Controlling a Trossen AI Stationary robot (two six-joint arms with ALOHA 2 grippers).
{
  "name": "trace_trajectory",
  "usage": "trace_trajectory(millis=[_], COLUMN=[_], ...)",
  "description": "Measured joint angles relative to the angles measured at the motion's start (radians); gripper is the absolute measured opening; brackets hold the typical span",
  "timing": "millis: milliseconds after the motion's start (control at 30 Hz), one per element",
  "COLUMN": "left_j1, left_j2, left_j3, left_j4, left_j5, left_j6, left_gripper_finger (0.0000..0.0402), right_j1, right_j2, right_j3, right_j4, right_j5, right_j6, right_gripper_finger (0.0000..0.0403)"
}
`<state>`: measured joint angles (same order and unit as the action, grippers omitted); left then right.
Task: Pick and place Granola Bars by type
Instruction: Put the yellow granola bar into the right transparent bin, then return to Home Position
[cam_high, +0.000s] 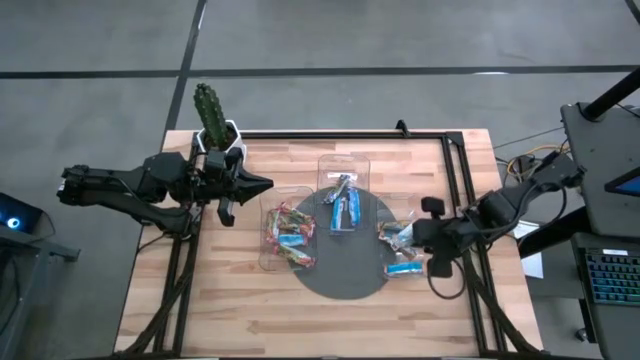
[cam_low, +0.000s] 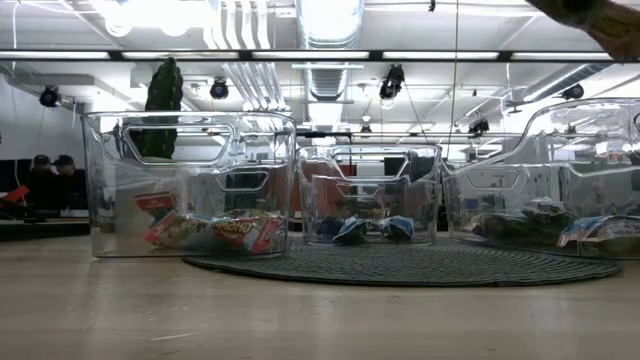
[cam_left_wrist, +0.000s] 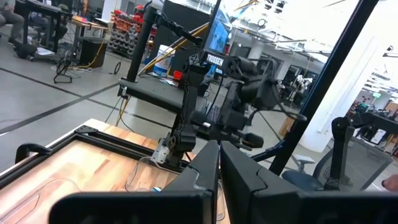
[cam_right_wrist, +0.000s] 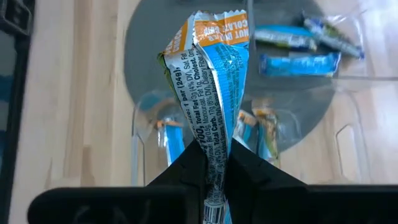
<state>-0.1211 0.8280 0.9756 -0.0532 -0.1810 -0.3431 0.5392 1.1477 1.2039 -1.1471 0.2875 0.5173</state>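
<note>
Pinching granola bar (cam_right_wrist: 211, 93), right gripper (cam_right_wrist: 214, 163)

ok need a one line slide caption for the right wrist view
Right gripper shut on a blue and orange granola bar, held above the clear tray on the grey mat.

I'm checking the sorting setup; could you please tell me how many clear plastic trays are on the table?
3. One tray sits on the left side of the round grey mat, one at the mat's far edge in the middle, and one on the right, below the right claw.
</note>
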Motion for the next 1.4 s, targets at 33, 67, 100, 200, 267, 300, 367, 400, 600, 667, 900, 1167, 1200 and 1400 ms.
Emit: trace_trajectory(millis=[33, 67, 100, 200, 267, 300, 367, 400, 600, 667, 900, 1167, 1200, 1400], left_j1=[0.000, 0.000, 0.000, 0.000, 0.000, 0.000, 0.000, 0.000, 0.000, 0.000, 0.000, 0.000, 0.000, 0.000], left_j2=[0.000, 0.000, 0.000, 0.000, 0.000, 0.000, 0.000, 0.000, 0.000, 0.000, 0.000, -0.001, -0.002, -0.006], left_j3=[0.000, 0.000, 0.000, 0.000, 0.000, 0.000, 0.000, 0.000, 0.000, 0.000, 0.000, 0.000, 0.000, 0.000], left_j4=[0.000, 0.000, 0.000, 0.000, 0.000, 0.000, 0.000, 0.000, 0.000, 0.000, 0.000, 0.000, 0.000, 0.007], left_j5=[0.000, 0.000, 0.000, 0.000, 0.000, 0.000, 0.000, 0.000, 0.000, 0.000, 0.000, 0.000, 0.000, 0.000], left_j6=[0.000, 0.000, 0.000, 0.000, 0.000, 0.000, 0.000, -0.001, -0.001, 0.000, 0.002, 0.011, 0.018, 0.036], left_gripper_finger=[0.0000, 0.0000, 0.0000, 0.0000, 0.0000, 0.0000, 0.0000, 0.0000, 0.0000, 0.0000, 0.0000, 0.0000, 0.0000, 0.0000], right_j1=[0.000, -0.003, -0.004, -0.011, -0.012, -0.014, -0.014, -0.016, -0.017, -0.016, -0.016, -0.016, -0.016, -0.016], right_j2=[0.000, 0.000, 0.000, 0.000, 0.000, 0.000, 0.000, 0.000, 0.000, 0.000, -0.072, -0.201, -0.214, -0.285], right_j3=[-0.013, -0.026, -0.038, -0.071, -0.087, -0.095, -0.106, -0.110, -0.109, -0.090, -0.020, 0.061, 0.073, 0.146], right_j4=[0.001, 0.001, 0.002, 0.002, 0.010, 0.015, 0.018, 0.020, 0.041, 0.049, 0.211, 0.390, 0.400, 0.406], right_j5=[-0.005, -0.009, -0.013, -0.041, -0.060, -0.062, -0.065, -0.064, -0.061, -0.059, -0.004, 0.031, 0.030, 0.031], right_j6=[0.000, 0.003, 0.005, 0.006, 0.006, 0.006, 0.010, 0.011, 0.011, 0.005, -0.097, -0.255, -0.280, -0.424], right_gripper_finger=[0.0030, 0.0034, 0.0038, 0.0061, 0.0080, 0.0091, 0.0111, 0.0119, 0.0154, 0.0156, 0.0141, 0.0108, 0.0104, 0.0067])
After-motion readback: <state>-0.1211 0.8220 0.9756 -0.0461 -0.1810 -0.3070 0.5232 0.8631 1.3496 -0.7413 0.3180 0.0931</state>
